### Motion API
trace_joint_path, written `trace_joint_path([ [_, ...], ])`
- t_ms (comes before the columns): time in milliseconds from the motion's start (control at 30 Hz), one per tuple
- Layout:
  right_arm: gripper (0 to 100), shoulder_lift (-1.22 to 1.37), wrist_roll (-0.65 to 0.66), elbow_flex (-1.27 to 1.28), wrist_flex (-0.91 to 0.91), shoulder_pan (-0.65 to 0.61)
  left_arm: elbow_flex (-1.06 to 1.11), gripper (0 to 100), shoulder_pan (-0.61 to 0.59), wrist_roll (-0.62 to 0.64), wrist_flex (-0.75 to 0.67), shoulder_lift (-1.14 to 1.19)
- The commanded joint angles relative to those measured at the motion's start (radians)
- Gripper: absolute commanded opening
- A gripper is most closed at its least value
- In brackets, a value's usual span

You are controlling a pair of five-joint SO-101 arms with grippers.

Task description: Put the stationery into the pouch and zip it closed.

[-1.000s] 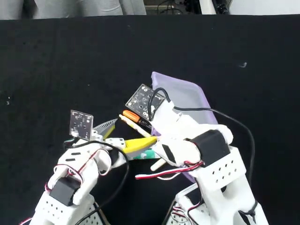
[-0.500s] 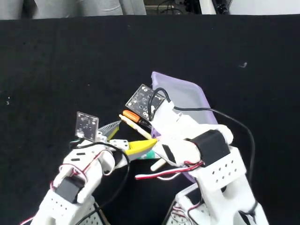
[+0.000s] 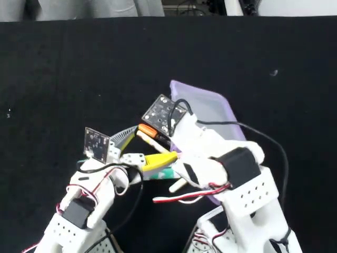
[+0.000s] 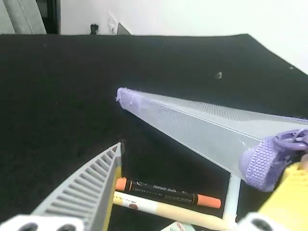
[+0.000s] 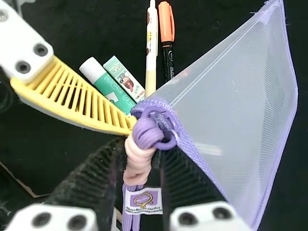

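I see my right claw point(image 5: 144, 166) clamped on the zip pull point(image 5: 147, 137); the pouch point(image 5: 231, 96) stretches away across the worktop point(image 3: 63, 68). Left claw point(image 3: 151, 144) is spread open and has swung nearer since a second ago. Orange marker point(image 4: 168, 191) and pen point(image 4: 163, 210) lie between its fingers, outside the pouch.

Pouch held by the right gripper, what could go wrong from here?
1. The right gripper grips the pouch only by its zipper pull; it might slip free.
2. The left gripper has its yellow finger right by the pouch's corner and could snag the mesh.
3. The marker and pen lie outside the pouch; a careless close might scatter them.
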Motion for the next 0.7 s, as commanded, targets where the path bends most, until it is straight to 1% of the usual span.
trace_joint_path([
  [0,1.1,-0.018,0.011,-0.002,0.006,-0.009,0.024,47,0.013,-0.008,-0.049,-0.003],
  [133,1.1,-0.018,0.011,-0.002,0.006,-0.009,0.024,33,0.013,-0.011,-0.052,-0.003],
  [167,1.1,-0.019,0.009,-0.002,0.006,-0.009,0.025,30,0.013,-0.029,-0.055,-0.003],
  [233,1.1,-0.019,0.009,-0.002,0.006,-0.009,0.025,26,0.013,-0.112,-0.075,-0.003],
  [333,1.1,-0.019,0.011,-0.002,0.009,-0.009,0.025,25,0.016,-0.198,-0.081,-0.003],
  [600,1.1,-0.018,0.012,-0.004,0.015,-0.011,0.025,25,0.025,-0.21,-0.078,-0.002],
  [667,1.1,-0.018,0.012,-0.005,0.017,-0.011,0.025,25,0.048,-0.212,-0.077,0.0],
])
